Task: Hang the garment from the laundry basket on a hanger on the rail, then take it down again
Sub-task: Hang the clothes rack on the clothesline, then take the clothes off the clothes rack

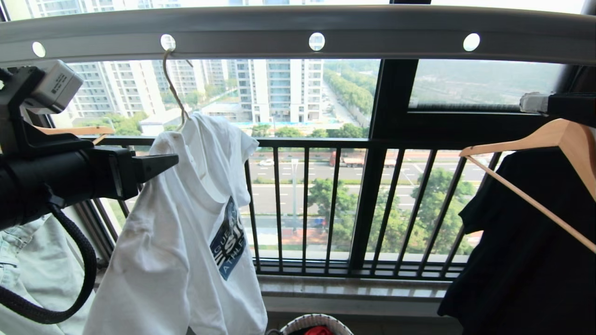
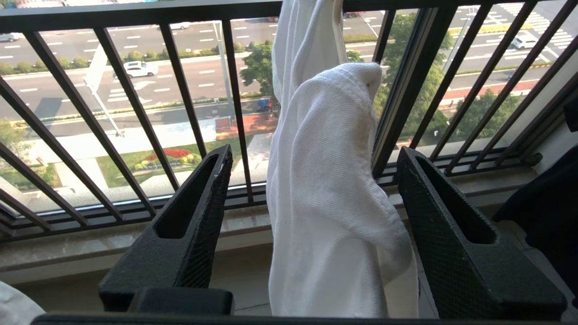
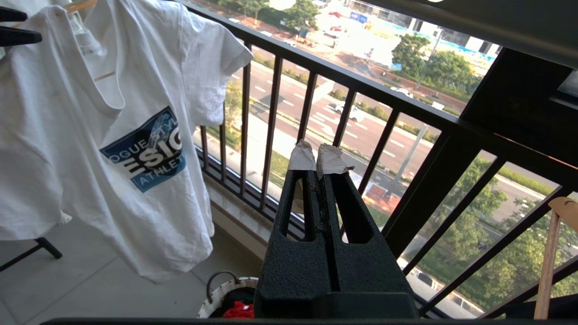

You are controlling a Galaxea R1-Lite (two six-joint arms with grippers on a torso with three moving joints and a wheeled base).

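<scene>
the white t-shirt (image 1: 186, 223) with the blue chest graphic hangs on the cream hanger (image 1: 173, 88), whose hook sits in one of the round holes of the grey rail (image 1: 298, 32) overhead. the shirt drapes unevenly, one shoulder higher than the other, in front of the black window bars (image 1: 305, 204). the left gripper (image 2: 311, 198) is level with the shirt's shoulder, its jaws spread wide and released; in the left wrist view a fold of the white fabric (image 2: 325, 194) hangs in the gap between the two fingers (image 2: 189, 225) without either plainly pressing it. the right gripper (image 3: 316, 158) is held off to the side of the shirt, near the window bars, its jaws clenched together on nothing, pale tape wrapped at the tips. the laundry basket (image 1: 315, 322) stands on the floor below the window sill, with something red (image 3: 238, 310) lying inside it. a black garment (image 1: 521, 242) on a light-wood hanger (image 1: 554, 139) hangs at the robot's right, and pale denim (image 1: 28, 270) shows at its left.
</scene>
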